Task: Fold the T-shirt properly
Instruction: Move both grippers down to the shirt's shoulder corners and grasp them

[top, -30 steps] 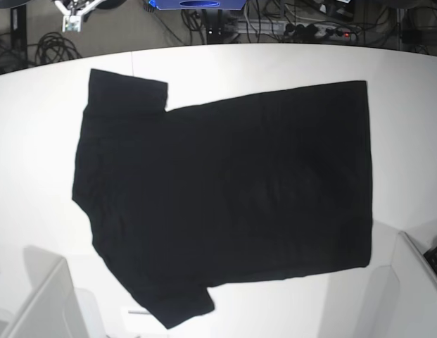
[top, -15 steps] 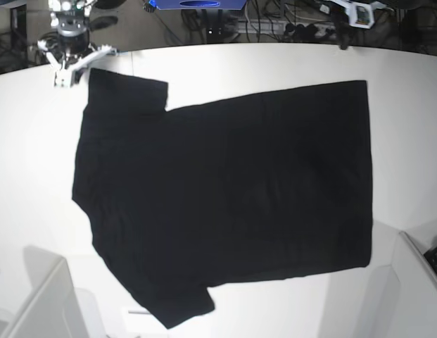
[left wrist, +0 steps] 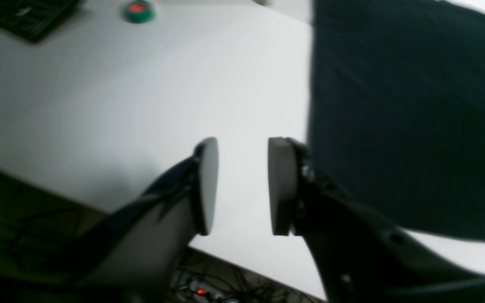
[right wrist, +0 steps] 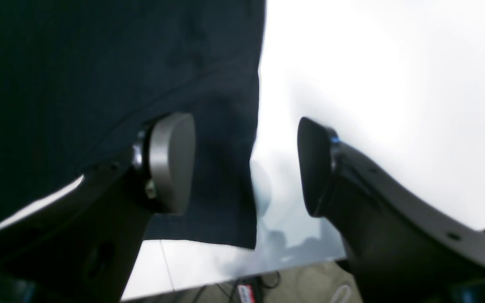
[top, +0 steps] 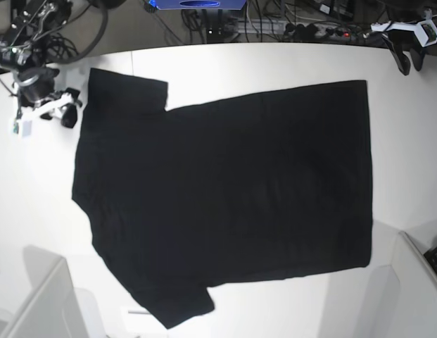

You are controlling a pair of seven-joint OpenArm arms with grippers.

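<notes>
The black T-shirt (top: 225, 197) lies spread flat on the white table (top: 28, 183), plain side up, collar end to the left and hem to the right. My right gripper (top: 65, 107) hovers open just left of the far sleeve. In the right wrist view its fingers (right wrist: 242, 166) straddle that sleeve's edge (right wrist: 209, 105) with nothing gripped. My left gripper (top: 409, 60) hangs open beyond the far right hem corner. The left wrist view shows it (left wrist: 244, 185) over bare table, the T-shirt (left wrist: 415, 105) just to its right.
Light grey boxes stand at the near left (top: 42, 303) and near right (top: 415, 282) corners. Cables and a power strip (top: 309, 28) lie behind the table's far edge. A green tape roll (left wrist: 138, 9) and a keyboard (left wrist: 27, 17) sit on the table past the hem.
Both arms have come in over the far edge. The right gripper has swung down beside the sleeve, the left one out past the hem corner. Both jaws have opened. The T-shirt has not moved.
</notes>
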